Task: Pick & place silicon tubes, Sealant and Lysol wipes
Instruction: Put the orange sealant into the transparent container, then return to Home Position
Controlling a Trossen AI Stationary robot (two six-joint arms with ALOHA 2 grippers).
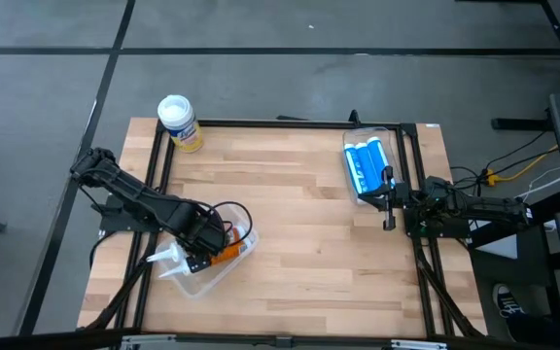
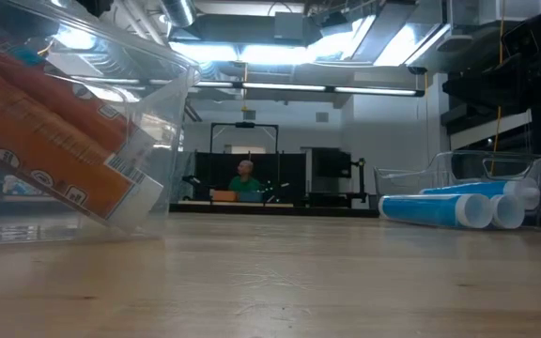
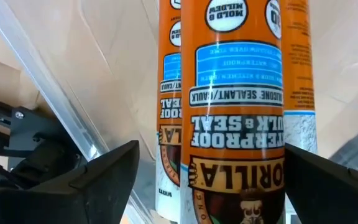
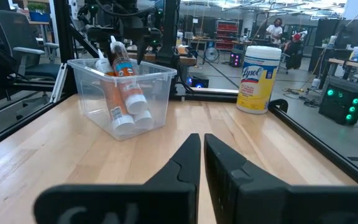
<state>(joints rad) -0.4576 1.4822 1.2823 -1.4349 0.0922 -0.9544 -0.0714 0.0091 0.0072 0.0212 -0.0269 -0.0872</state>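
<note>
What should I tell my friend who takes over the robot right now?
Left gripper: open, above the clear bin at the table's near-left, its fingers either side of an orange sealant tube, not closed on it.
Right gripper: shut, empty, waiting well above the table by the right edge.
Blue tubes: lying in the clear tray at the far right.
Lysol wipes: upright at the far-left corner.
Done: orange tubes binned, blue tubes in tray. Left: probably the wipes, not yet moved.

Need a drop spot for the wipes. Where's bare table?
Free: the wide middle of the table, between the left bin and blue tubes, plus the near edge. Crowded: left gripper over the orange tubes; right gripper beside the blue tubes; wipes at the far-left corner.
</note>
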